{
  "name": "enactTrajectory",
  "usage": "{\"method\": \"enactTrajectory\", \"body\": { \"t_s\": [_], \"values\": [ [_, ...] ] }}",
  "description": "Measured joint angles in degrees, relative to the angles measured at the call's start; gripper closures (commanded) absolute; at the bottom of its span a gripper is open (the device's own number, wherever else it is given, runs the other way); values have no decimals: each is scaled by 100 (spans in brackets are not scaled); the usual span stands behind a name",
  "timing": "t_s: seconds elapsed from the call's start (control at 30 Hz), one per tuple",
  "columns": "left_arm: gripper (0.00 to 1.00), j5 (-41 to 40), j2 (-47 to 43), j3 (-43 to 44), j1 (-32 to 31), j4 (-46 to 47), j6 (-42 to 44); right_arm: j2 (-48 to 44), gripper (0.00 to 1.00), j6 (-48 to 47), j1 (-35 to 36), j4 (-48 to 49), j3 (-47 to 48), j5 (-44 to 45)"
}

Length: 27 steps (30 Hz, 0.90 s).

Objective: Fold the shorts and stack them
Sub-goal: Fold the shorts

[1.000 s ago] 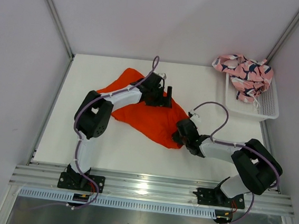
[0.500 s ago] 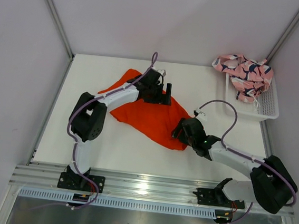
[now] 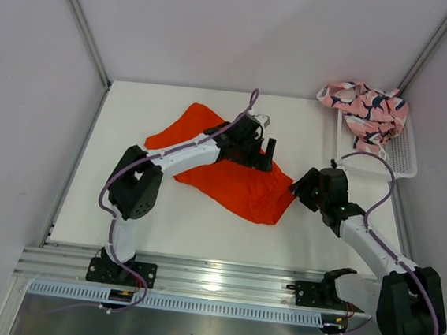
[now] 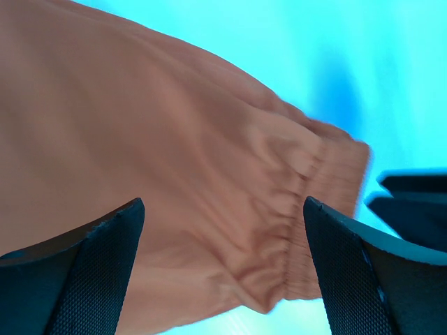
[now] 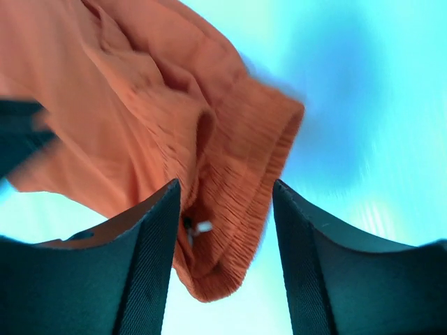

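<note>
The orange shorts (image 3: 230,176) lie spread across the middle of the table. My left gripper (image 3: 266,154) hovers over their far right part, jaws wide open. In the left wrist view, orange fabric (image 4: 209,174) and its gathered waistband fill the gap under that gripper (image 4: 223,209). My right gripper (image 3: 299,192) is at the shorts' right end. In the right wrist view it (image 5: 225,188) stands open around a bunched waistband fold (image 5: 230,209), which touches the left finger and stands clear of the right one. The pink printed shorts (image 3: 367,110) hang over the basket's far rim.
A white mesh basket (image 3: 398,161) stands at the table's back right corner, close behind my right arm. Grey walls close in the table on three sides, and a metal rail runs along the near edge.
The right gripper has opened and swung right, its arm stretching out. The left gripper has moved right along the shorts. The shorts' right end now reaches farther right.
</note>
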Motion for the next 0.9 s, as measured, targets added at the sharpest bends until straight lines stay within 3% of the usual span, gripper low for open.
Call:
{"method": "enactTrajectory", "body": {
  "t_s": [0.2, 0.4, 0.6, 0.83, 0.9],
  "values": [
    [5, -170, -199, -417, -669, 223, -15, 181, 33, -83, -750, 483, -7, -1027],
    [5, -468, -396, -1340, -1084, 577, -142, 872, 34, -85, -997, 1023, 13, -1687],
    [8, -610, -1001, -2492, -1084, 957, -282, 1596, 49, -142, -1014, 1600, 162, -2103],
    [9, -748, -1012, -2549, -1193, 1169, -264, 2022, 60, -192, -1014, 2162, 199, -2319],
    [8, -782, -975, -2549, -1231, 1204, -264, 2092, 68, -201, -1014, 2277, 199, -2356]
  ]
}}
